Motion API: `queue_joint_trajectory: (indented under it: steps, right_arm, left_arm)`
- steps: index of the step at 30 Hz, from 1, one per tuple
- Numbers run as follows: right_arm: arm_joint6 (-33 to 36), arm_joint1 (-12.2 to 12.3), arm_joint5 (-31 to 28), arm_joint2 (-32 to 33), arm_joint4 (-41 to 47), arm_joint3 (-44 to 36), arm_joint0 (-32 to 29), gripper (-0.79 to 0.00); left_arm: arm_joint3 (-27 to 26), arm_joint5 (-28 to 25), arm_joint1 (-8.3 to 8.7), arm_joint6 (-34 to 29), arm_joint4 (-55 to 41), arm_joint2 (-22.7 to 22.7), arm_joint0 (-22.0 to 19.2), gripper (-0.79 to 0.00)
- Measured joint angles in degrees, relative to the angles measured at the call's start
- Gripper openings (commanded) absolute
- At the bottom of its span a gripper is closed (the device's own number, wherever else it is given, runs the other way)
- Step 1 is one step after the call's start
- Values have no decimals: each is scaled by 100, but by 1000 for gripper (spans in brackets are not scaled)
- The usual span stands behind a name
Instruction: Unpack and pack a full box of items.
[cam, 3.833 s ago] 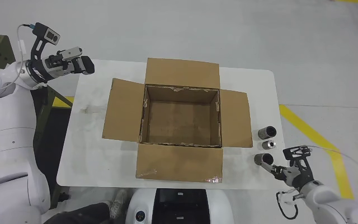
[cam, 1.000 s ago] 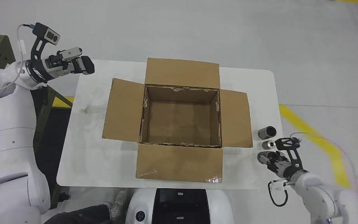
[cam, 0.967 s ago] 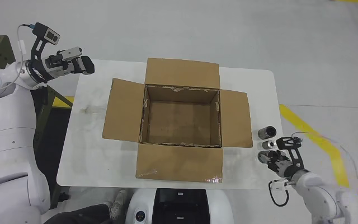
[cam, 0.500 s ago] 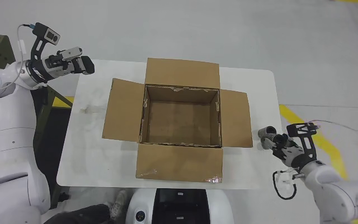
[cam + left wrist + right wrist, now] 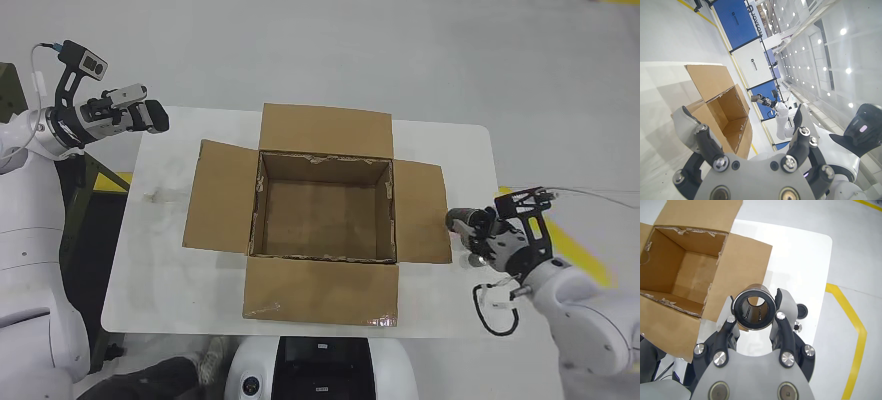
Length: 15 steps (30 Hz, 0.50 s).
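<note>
An open cardboard box (image 5: pixel 323 268) with its four flaps spread stands in the middle of the white table (image 5: pixel 160 260); its inside (image 5: pixel 687 273) looks bare. My right gripper (image 5: pixel 755 297) is shut on a hollow metal cylinder (image 5: pixel 754 311) with a black rim. It is held above the table beside the box's right flap (image 5: pixel 420 210); the top view shows this gripper (image 5: pixel 470 224) there. My left gripper (image 5: pixel 742 117) stands open and holds nothing, beyond the table's far left corner (image 5: pixel 152 115).
Two more metal cylinders lie on the table under the right gripper, a dark one (image 5: pixel 801 311) and a small silver one (image 5: pixel 798 328). Yellow floor tape (image 5: pixel 853 321) runs to the right of the table. The table's left part is bare.
The right gripper shut on the cylinder nearest the table's front right edge, lifted it, and carried it toward the box's right flap. The left arm has not moved.
</note>
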Motion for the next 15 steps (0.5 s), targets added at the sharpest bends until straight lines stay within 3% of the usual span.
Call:
queue_joint_trajectory:
  steps: [15]
  right_arm:
    - [228, -60, 410, -1868, -147, 44, 1388, -785]
  left_arm:
    - [0, 0, 0, 0, 0, 0, 0, 0]
